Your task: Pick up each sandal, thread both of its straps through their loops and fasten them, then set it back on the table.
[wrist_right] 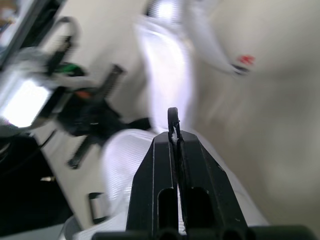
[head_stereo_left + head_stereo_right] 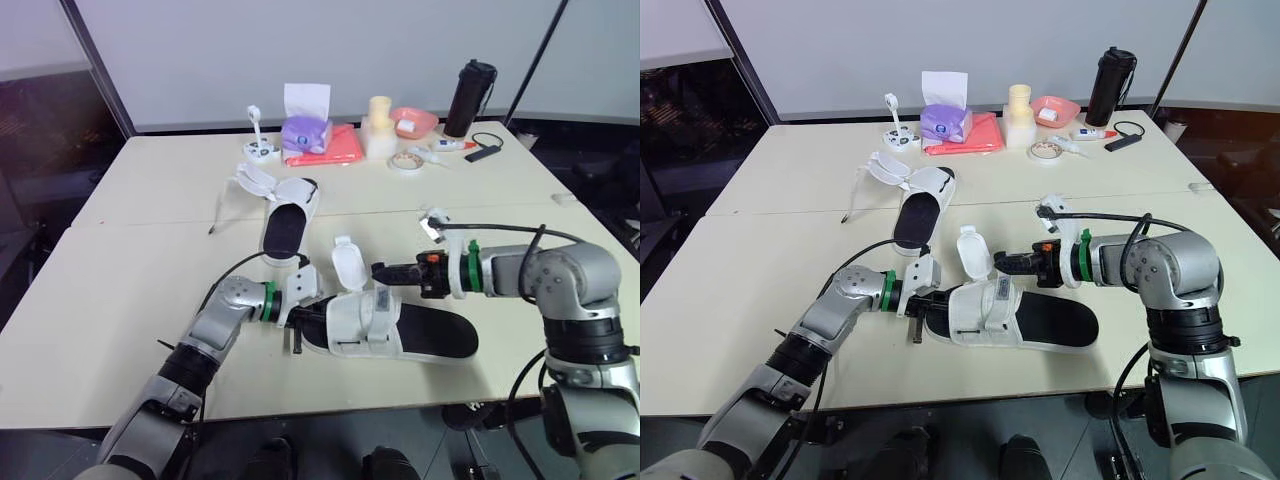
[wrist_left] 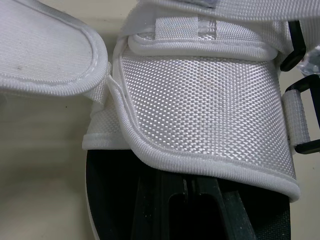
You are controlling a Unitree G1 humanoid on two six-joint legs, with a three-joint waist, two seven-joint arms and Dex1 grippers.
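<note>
Near sandal (image 2: 400, 327), white straps over a black footbed, lies flat on the table (image 2: 120, 300) in the lower centre of the frame, toe end to the left. One strap flap (image 2: 347, 264) stands upright and unfastened above its front band. The left arm reaches in from the lower left corner, its forearm slanting up and to the right, and the left gripper (image 2: 296, 324) sits against the toe end of this sandal. It is grasping nothing. The right arm enters from the right edge, bends at the elbow, and lays its forearm level, pointing left just above the sandal. The right gripper (image 2: 380, 271) is clenched, its two black fingers (image 1: 165, 165) pressed together, with its tip just beside the raised flap. The far sandal (image 2: 285, 218) rests in the upper centre, its near end close behind the left gripper, its straps splayed open toward the upper left. The surface is two pale cream tabletops joined along a seam. A light grey wall (image 2: 400, 50) stands behind, with dark glass at the upper left. Counted: two sandals and two grippers. Along the far edge stand one purple tissue box (image 2: 305, 130), one red cloth (image 2: 330, 150), one cream container (image 2: 379, 128), one pink bowl (image 2: 414, 121), one tape roll (image 2: 406, 161) and one black bottle (image 2: 470, 97).
</note>
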